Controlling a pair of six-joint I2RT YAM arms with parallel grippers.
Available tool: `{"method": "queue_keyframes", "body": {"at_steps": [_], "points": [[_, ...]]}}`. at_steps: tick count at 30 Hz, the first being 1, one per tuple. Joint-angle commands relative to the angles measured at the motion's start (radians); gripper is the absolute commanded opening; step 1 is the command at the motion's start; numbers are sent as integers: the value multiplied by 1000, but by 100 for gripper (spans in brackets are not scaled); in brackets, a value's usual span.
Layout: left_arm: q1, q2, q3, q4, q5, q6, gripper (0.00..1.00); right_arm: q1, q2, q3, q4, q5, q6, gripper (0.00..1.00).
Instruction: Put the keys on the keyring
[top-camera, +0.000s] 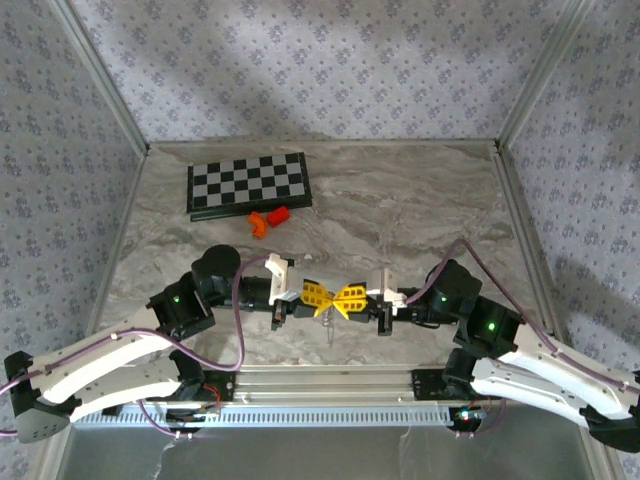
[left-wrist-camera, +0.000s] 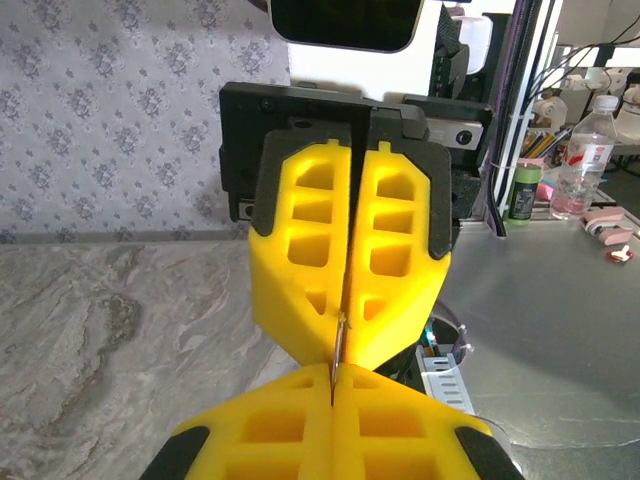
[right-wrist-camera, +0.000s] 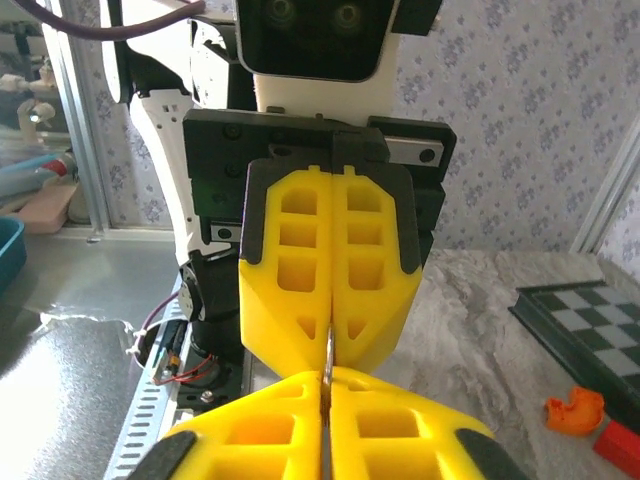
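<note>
Nearest the arm bases, the left hand (top-camera: 322, 297) and the right hand (top-camera: 345, 298) met tip to tip above the front of the worktop (top-camera: 420, 210). The left was clenched, its yellow fingers pressed flat together; the right was still closing, with a small gap between its fingers. A thin silver sliver, probably 1 key (left-wrist-camera: 340, 345), ran along the seam from 1 pair of fingertips into the other, so the left hand seemed to pinch it while the right closed on it. From above, a fine line hung just below the meeting point, but it was too small to tell which part of the key it was.

Farther back, a small red block lay on the worktop just beside a curved orange piece (top-camera: 258, 222). Both sat at the near edge of the chessboard (top-camera: 248, 185), well apart from the hands.

The step looked like a handover or regrip of the key. To do it well, 1 hand should keep its pinch firm until the other was secure. The key's hole should end up clear of the fingers, and the release should be slow, because so thin a piece could slip and drop.
</note>
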Motion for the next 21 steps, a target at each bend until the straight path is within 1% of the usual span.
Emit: {"method": "queue_keyframes", "body": {"at_steps": [1,4,7,8,10,14,21], "points": [[-7,-19,22,25,-3,20,0,16,-4,25,-14,29,-12,5],[-6,-21,19,22,-2,22,0,20,-5,20,-14,34,-18,0],[-6,-28,22,12,-1,23,0,25,-5,24,-19,27,-26,0],[-6,-31,24,9,2,25,5,27,-5,26,-25,19,-30,0],[-7,-35,28,3,9,27,9,30,-5,32,-37,-4,-37,0],[-6,-39,31,6,29,22,10,33,-10,45,-44,-40,-42,0],[-6,-31,36,23,68,9,11,34,-13,42,-55,-53,-45,0]]}}
